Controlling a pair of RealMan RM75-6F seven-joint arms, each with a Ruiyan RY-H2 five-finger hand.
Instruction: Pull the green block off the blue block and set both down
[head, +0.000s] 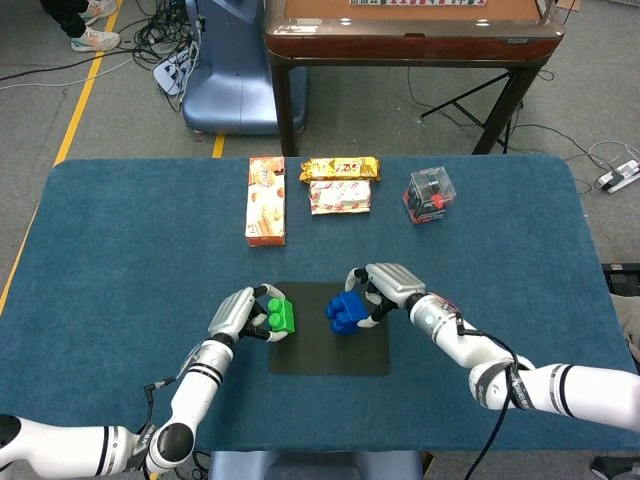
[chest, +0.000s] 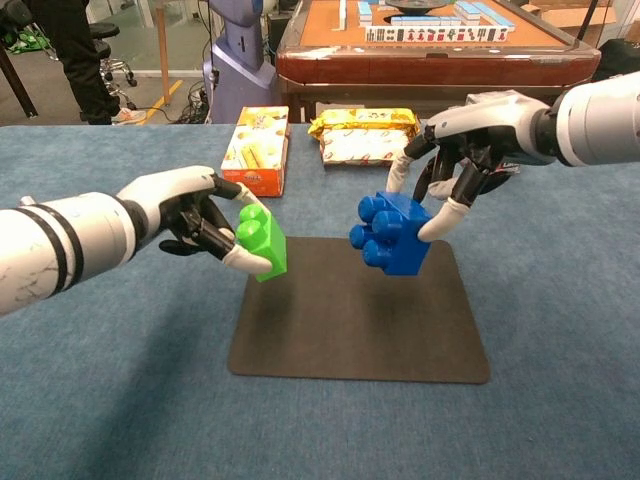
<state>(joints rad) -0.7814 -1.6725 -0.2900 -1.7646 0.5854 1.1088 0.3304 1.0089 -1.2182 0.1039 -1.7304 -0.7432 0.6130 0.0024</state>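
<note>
— On the blue-covered bench (head: 120, 240)?
— Two blocks, parted. Green block (chest: 262, 243) pinched between thumb and fingers of the left hand (chest: 190, 212), studs turned away from the centre, hanging over the left edge of the dark mat (chest: 360, 312). Blue block (chest: 394, 232) pinched by the right hand (chest: 470, 150), fingertips pressed on its top and near side, studs facing left toward the green one.

— Touching the mat?
— Hard to tell from the head view; from the chest view, both held slightly above it, tilted, with a clear gap between them.

— From above?
— Green block (head: 278, 316) at the mat's left border (head: 330, 345), left hand (head: 238, 316) wrapped behind it. Blue block (head: 346, 311) over the mat's upper middle, right hand (head: 390, 287) closed on its far side.

— Behind them?
— Orange snack box (head: 266, 200) lying lengthwise, a yellow packet (head: 340, 168) with a red-and-white packet (head: 340, 196) just in front of it, and a clear case with red contents (head: 430, 194), all well apart from the mat, along the far half of the bench.
</note>
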